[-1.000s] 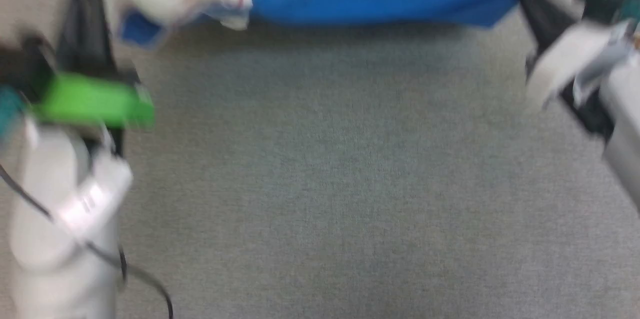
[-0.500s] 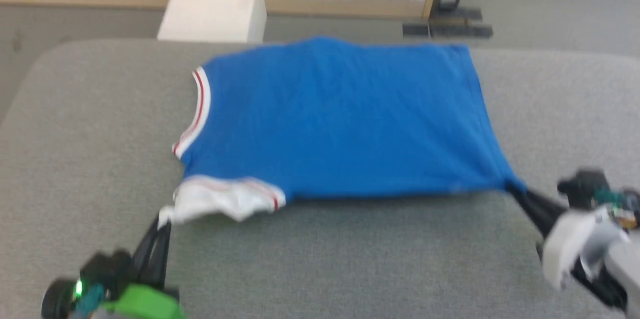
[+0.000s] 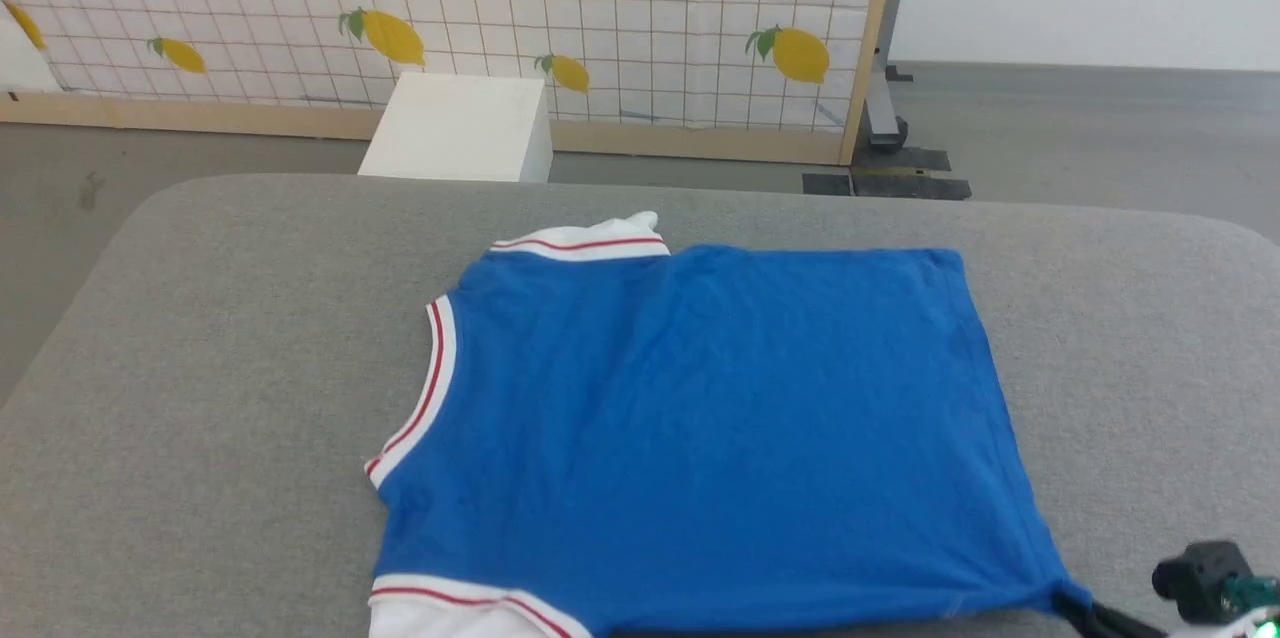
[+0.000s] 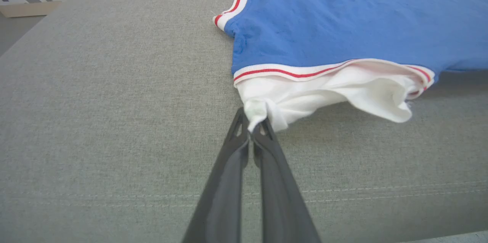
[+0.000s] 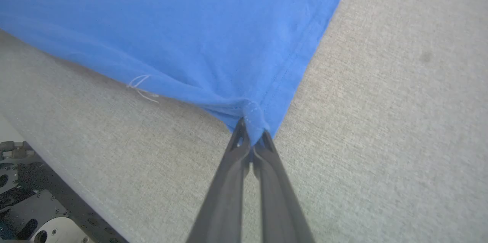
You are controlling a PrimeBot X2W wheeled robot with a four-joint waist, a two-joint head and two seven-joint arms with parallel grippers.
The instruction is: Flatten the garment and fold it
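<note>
Our left gripper (image 4: pixel 253 127) pinches the white sleeve (image 4: pixel 343 90) of the royal-blue jersey T-shirt (image 3: pixel 700 438) — our right gripper (image 5: pixel 251 136), its hem corner (image 5: pixel 253 115).

So the T-shirt (image 3: pixel 700 418) lies spread on the padded table (image 3: pixel 200 368), collar (image 3: pixel 425 388) to the left, hem to the right, far sleeve (image 3: pixel 585 240) at the back edge and near sleeve (image 4: pixel 324 90) at the front. At the front-left the left gripper (image 4: pixel 253 123) is pinching that near sleeve, and the right gripper (image 5: pixel 251 128) has the front-right hem corner. Behind the table a box (image 3: pixel 460 128) sits on the floor, with a partition screen (image 3: pixel 500 18) behind it.
</note>
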